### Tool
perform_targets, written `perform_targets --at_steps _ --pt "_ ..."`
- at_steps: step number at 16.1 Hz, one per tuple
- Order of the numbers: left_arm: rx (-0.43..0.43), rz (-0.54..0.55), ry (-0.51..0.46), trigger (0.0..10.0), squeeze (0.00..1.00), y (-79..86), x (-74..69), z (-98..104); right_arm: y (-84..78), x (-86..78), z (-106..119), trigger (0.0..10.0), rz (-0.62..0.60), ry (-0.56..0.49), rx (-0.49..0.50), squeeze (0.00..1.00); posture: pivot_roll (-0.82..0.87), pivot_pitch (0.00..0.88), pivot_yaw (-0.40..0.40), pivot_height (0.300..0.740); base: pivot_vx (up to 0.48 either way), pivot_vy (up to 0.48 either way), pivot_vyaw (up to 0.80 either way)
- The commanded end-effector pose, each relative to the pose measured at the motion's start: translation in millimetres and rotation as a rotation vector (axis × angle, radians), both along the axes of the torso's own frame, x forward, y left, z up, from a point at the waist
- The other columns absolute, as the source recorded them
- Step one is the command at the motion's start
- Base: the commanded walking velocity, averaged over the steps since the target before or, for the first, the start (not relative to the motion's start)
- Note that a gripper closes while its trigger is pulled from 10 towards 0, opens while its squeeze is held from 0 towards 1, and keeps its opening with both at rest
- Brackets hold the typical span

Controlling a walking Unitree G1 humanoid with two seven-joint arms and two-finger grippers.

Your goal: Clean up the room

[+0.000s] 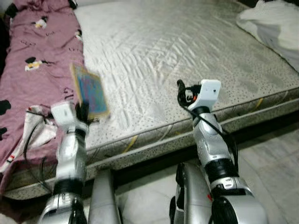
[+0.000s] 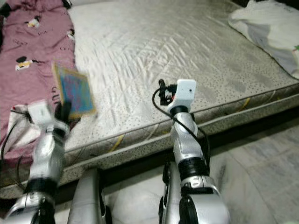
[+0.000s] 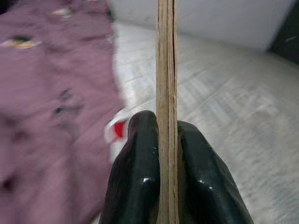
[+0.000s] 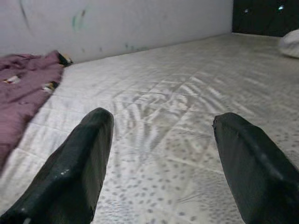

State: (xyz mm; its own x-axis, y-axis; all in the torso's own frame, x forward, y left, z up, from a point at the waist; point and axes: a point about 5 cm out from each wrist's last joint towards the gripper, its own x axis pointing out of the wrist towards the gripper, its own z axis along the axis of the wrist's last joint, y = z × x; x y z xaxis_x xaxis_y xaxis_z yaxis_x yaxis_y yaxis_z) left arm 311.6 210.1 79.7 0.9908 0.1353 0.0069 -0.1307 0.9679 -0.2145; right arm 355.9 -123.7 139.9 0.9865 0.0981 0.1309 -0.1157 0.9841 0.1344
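Blue flat wooden-edged board [image 1: 89, 90] clamped upright in left gripper [image 3: 167, 154], 10 o'clock over grey quilted mattress [image 1: 187, 51]; right gripper [image 4: 161, 163] spread, empty, 1 o'clock.

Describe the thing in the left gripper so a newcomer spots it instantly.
Start at the bare grey quilted mattress, then go to its near left edge beside the mauve blanket. There the left gripper pinches a thin flat board upright above the bed, the only item with a blue face and tan border.

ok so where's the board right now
The board is held upright in the left gripper, on the robot's left in the eye views, above the near edge of the mattress beside the purple blanket.
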Motion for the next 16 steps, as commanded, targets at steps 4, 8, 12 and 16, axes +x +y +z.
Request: perform_targets --at_steps 4,8,12,16 --pt "0.234 -0.001 -0.091 10.0 0.00 -5.5 -2.6 28 6.4 3.6 9 10.0 0.043 -0.023 0.072 0.00 0.07 0.000 0.055 0.558 0.000 0.000 0.00" --pt "0.222 -0.049 -0.090 10.0 0.00 -19.2 -0.7 35 0.5 2.8 7 10.0 0.034 -0.012 0.084 0.00 0.06 0.000 0.052 0.608 0.000 0.000 0.00" --pt "0.260 -0.054 -0.059 10.0 0.00 -24.6 2.5 34 5.2 6.8 12 10.0 0.051 -0.017 0.084 0.00 0.06 0.000 0.037 0.647 0.000 0.000 0.00" --pt "0.237 -0.041 -0.044 10.0 0.00 -29.3 3.0 34 4.4 7.0 12 10.0 0.060 -0.018 0.069 0.00 0.06 0.000 0.029 0.702 0.000 0.000 0.00"
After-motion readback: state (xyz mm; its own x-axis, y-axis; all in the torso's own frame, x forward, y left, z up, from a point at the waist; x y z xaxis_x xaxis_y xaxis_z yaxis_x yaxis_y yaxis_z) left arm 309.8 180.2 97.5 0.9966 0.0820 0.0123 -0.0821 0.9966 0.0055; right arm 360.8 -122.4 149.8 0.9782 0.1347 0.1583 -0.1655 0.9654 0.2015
